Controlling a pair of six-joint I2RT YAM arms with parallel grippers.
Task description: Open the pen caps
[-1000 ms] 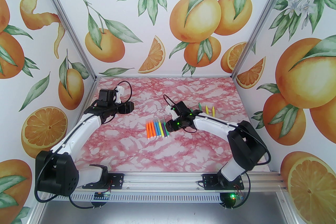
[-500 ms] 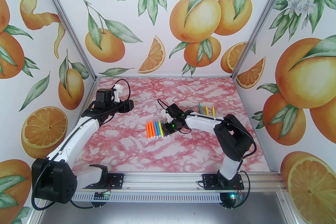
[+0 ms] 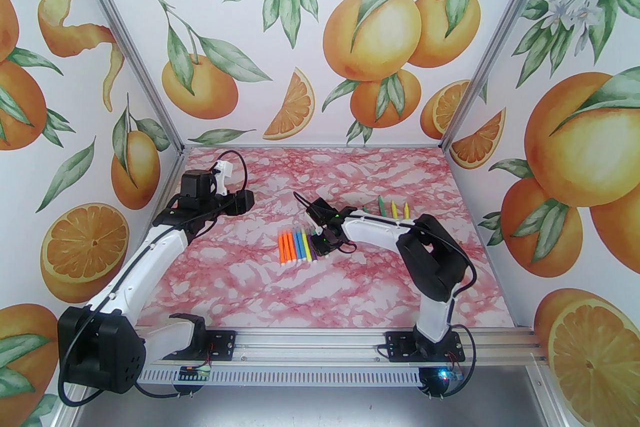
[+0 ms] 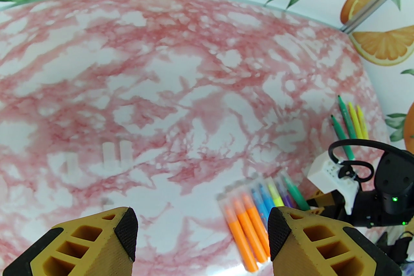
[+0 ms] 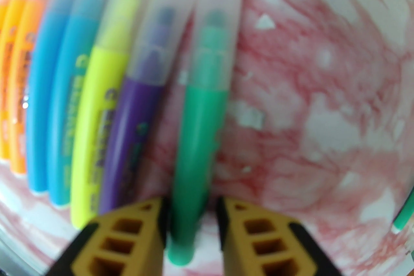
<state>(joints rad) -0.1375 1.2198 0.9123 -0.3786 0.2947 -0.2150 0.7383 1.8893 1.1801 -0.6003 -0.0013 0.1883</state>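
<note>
On pink marbled table point(image 5: 323, 106): right tool point(image 5: 190, 203) released, straddling smooth green marker point(image 5: 200, 138); frosted tapered cap point(image 5: 218, 25) on.

The left pincer point(image 4: 202, 232) hung spread wide above the pink marbled counter point(image 4: 161, 74), where a row of orange, blue, yellow, purple and green markers point(image 4: 255, 203) lay side by side toward the lower right.

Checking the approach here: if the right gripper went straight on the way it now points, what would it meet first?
The green pen: its rear end lies between the fingers of the right gripper. The fingertips would likely reach the table just after, though depth is unclear.
</note>
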